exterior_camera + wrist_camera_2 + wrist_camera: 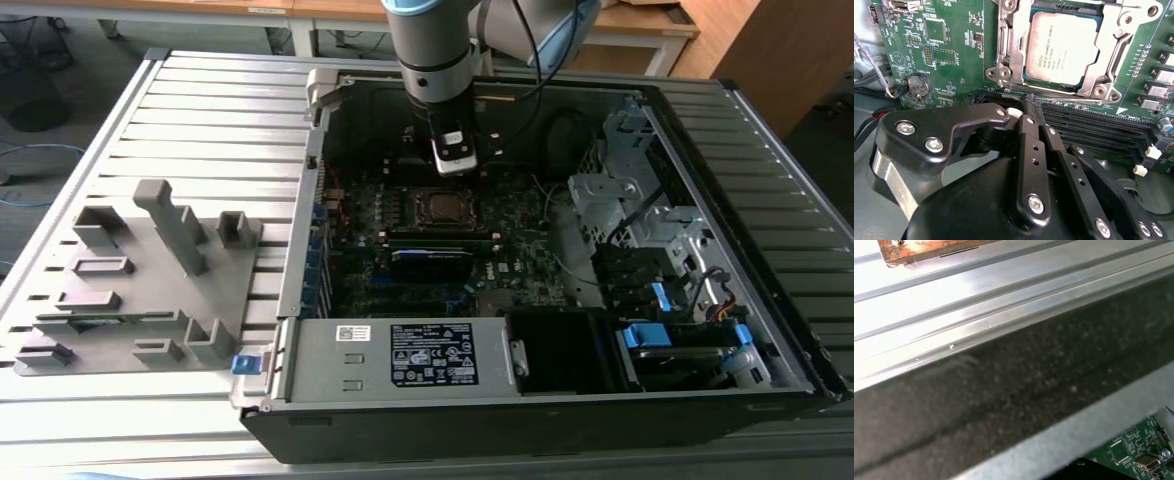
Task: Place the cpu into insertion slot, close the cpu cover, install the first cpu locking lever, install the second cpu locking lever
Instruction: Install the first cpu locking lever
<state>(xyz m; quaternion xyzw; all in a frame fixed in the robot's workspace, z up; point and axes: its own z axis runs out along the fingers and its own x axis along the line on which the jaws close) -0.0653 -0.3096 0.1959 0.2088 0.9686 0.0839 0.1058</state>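
In the second wrist view I see the cpu (1063, 47) seated under the cpu cover (1009, 47); my gripper (1030, 111) is pinched narrow, empty. The exterior view adds the desk (80, 130).

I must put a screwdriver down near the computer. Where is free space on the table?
Free: slatted table between the grey fixture block and the table's far edge, beside the computer case. Crowded: the fixture block itself, and inside the case, where the gripper hangs over the cpu.
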